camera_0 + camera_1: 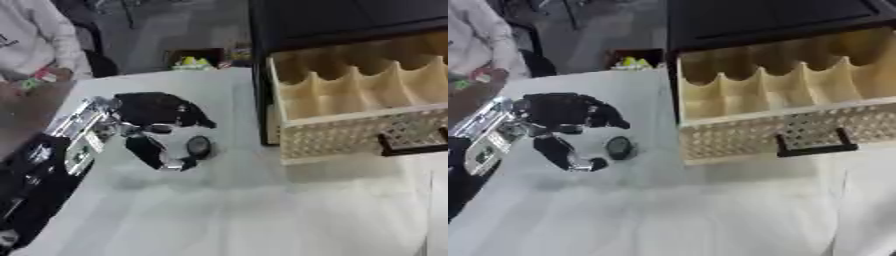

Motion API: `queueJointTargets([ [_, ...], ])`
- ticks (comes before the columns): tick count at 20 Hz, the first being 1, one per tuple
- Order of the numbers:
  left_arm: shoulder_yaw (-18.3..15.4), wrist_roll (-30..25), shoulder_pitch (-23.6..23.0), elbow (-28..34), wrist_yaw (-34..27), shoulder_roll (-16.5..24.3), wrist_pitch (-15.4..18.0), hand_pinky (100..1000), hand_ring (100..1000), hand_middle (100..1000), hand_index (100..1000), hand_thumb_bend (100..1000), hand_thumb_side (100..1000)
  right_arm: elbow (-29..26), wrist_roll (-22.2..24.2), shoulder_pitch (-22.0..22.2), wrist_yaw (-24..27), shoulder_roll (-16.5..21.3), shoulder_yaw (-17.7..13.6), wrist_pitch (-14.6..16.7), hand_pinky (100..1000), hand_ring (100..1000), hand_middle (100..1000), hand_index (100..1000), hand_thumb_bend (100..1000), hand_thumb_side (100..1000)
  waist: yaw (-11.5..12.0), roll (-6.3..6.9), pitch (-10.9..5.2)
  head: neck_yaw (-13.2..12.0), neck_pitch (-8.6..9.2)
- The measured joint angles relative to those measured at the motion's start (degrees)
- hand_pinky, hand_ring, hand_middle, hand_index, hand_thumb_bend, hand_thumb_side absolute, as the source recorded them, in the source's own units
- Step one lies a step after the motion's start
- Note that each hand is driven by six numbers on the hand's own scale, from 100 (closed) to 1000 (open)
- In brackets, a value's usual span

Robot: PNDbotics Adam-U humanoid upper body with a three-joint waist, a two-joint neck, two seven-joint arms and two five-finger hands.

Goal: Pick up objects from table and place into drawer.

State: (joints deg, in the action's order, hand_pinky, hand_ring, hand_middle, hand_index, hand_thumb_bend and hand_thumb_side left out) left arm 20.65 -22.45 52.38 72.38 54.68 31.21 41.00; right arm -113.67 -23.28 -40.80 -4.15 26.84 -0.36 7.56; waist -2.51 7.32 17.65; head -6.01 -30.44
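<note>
A small dark round object (199, 146) lies on the white table (262, 210), left of the drawer. My left hand (157, 107) comes in from the left and sits over it, open. Its fingers (199, 121) reach just past the object's far side and its thumb (150, 151) stretches along the near left side, so the object lies in the gap between them. I cannot tell whether they touch it. The pale wooden drawer (710, 117) stands pulled open at the right, with curved dividers, a lattice front and a black handle (815, 145). Its compartments look bare. My right hand is not visible.
The drawer comes out of a dark cabinet (341, 20) at the back right. A dark box with yellow-green things (194, 60) stands beyond the table's far edge. A person in a white top (35, 40) is at the far left corner.
</note>
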Motion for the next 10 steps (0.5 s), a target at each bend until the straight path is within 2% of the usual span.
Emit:
queueJointTargets([
  [1, 0.0, 0.6, 0.0, -0.2, 1.1, 0.0, 0.6, 780, 889, 803, 970, 325, 812, 0.0, 0.0, 0.0, 0.0, 0.0, 0.0, 0.0, 256, 480, 475, 684, 868, 987, 0.0, 0.0, 0.0, 0.0, 0.09],
  [6, 0.0, 4.0, 0.0, -1.8, 7.3, 0.0, 4.0, 757, 878, 794, 978, 298, 812, 0.0, 0.0, 0.0, 0.1, -0.1, 0.0, 0.0, 253, 479, 474, 684, 868, 987, -0.4, -0.01, 0.08, -0.5, 0.39],
  [10, 0.0, 6.5, 0.0, -4.1, 12.2, 0.0, 6.5, 721, 841, 741, 960, 265, 857, 0.0, 0.0, 0.0, 0.2, -0.4, -0.1, 0.0, 247, 477, 472, 683, 868, 987, -0.7, -0.01, 0.69, -0.8, 0.89],
])
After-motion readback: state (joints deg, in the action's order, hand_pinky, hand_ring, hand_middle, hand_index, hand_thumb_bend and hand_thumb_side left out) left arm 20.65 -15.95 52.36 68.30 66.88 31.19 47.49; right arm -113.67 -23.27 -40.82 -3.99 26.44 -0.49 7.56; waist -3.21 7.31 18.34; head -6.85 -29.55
